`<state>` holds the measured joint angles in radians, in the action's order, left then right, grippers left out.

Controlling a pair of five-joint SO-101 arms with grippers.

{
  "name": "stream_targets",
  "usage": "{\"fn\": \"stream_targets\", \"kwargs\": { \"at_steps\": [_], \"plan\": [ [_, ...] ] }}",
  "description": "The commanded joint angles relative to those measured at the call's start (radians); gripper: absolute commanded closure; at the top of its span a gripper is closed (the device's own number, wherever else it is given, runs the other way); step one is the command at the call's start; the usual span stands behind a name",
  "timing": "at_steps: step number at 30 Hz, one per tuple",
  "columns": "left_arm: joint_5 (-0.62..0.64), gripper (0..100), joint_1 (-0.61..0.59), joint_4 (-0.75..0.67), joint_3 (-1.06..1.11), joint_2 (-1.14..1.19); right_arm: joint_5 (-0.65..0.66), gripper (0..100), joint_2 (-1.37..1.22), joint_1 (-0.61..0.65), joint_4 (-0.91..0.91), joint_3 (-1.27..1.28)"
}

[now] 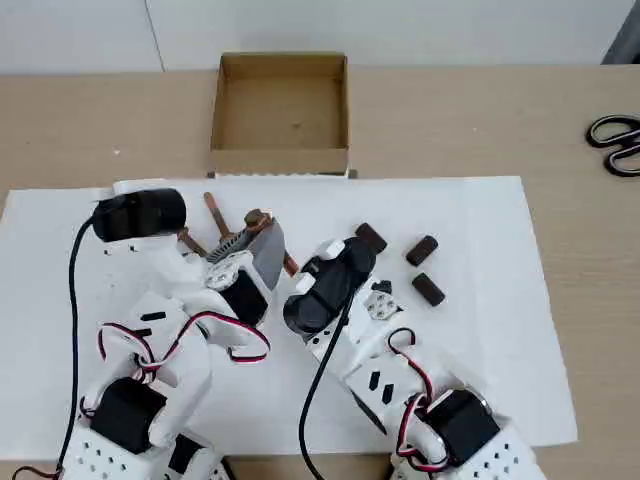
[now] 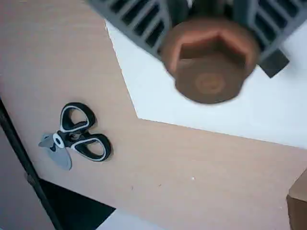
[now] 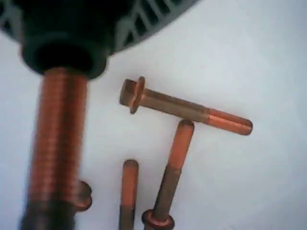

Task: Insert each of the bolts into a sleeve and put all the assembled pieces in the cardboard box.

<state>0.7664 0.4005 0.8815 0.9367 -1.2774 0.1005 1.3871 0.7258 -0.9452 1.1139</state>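
Your left hand is closed on a copper bolt. Its grey ribbed jaws pinch just behind the hexagonal head, which faces that hand's own camera. From the left hand the bolt's shank runs across to your right hand, and the two hands sit nearly tip to tip over the white paper.

In the right wrist view the threaded shank goes into a black sleeve pressed against a ribbed jaw. The right hand looks clamped on that sleeve, though the blur so close to the lens makes the grip itself hard to make out.

Beyond the held bolt, on the far side from the right hand, loose bolts lie flat on the paper, close together and at different angles. Three spare sleeves lie on the paper just past the right hand, on its outer side, away from the left hand.

The cardboard box stands open on the tabletop, ahead of the left hand and past the paper's far edge. Scissors lie on the tabletop, well off to the right hand's outer side.
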Motion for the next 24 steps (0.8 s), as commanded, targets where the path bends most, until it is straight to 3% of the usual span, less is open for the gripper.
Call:
{"fn": "stream_targets", "kwargs": {
  "at_steps": [1,13,24],
  "plan": [
    [-0.003,99,-0.005,-0.025,-0.005,-0.006,0.008,99.5,0.015,0.004,0.03,-0.015],
    [-0.005,99,0.089,-0.011,0.058,-0.006,0.008,99.5,0.015,0.005,0.071,-0.017],
    [-0.127,99,0.21,0.195,0.058,-0.006,0.097,99.5,0.015,0.001,0.179,-0.017]
  ]
}}
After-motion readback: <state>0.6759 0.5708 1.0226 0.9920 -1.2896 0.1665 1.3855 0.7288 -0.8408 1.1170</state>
